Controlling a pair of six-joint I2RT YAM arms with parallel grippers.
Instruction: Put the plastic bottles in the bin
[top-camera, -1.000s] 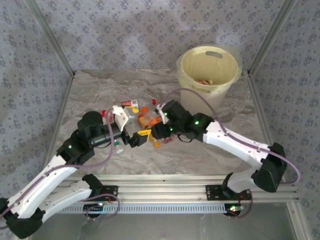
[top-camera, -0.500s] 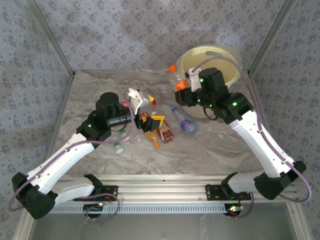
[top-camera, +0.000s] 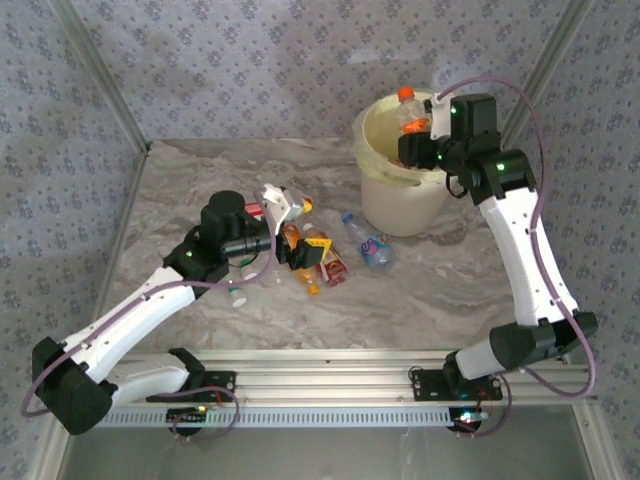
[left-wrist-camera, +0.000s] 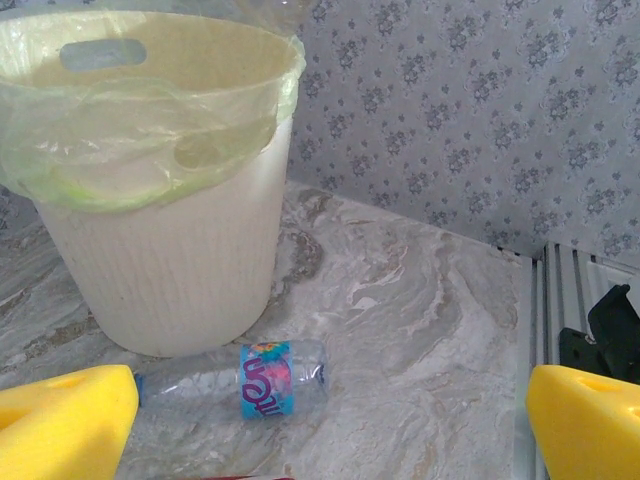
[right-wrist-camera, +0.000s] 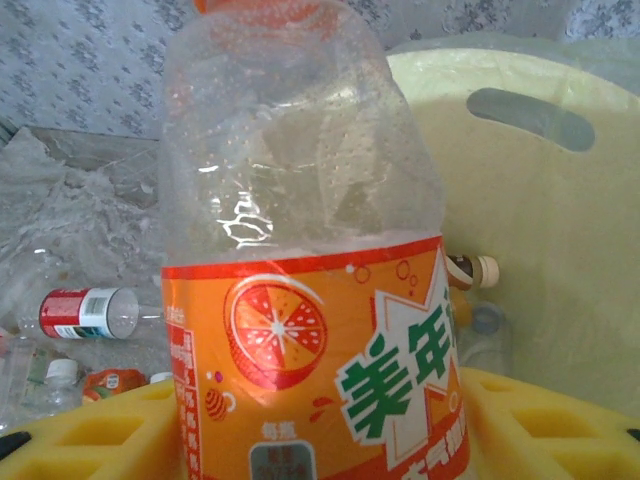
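**Top external: your right gripper (top-camera: 420, 128) held a clear plastic bottle with an orange label and orange cap (top-camera: 407, 112) at the mouth of the large round cream-yellow plastic bin (top-camera: 395, 205)**

Nearest you, your left gripper (top-camera: 308, 253) hung high over the grey marbled table (top-camera: 180, 185), above the heap of small clear plastic bottles (top-camera: 290, 235) left of centre. In the left wrist view its yellow fingers (left-wrist-camera: 60, 420) were spread wide apart with nothing between them.

Just beyond them, a clear bottle with a blue label (left-wrist-camera: 250, 378) lay on its side on the table, close to the foot of the bin. A thin yellowish bag (left-wrist-camera: 150, 160) was folded over the bin's rim.

Farther back, the right arm reached up to the bin. In the right wrist view its yellow fingers (right-wrist-camera: 90, 430) were pressed on either side of the orange-labelled bottle, which stood upright in the grip. Behind it you could see the bin's inner wall with a handle slot, and bottles already lying inside. Off to the left, a clear bottle with a red-and-white label (right-wrist-camera: 85, 312) lay on the table.
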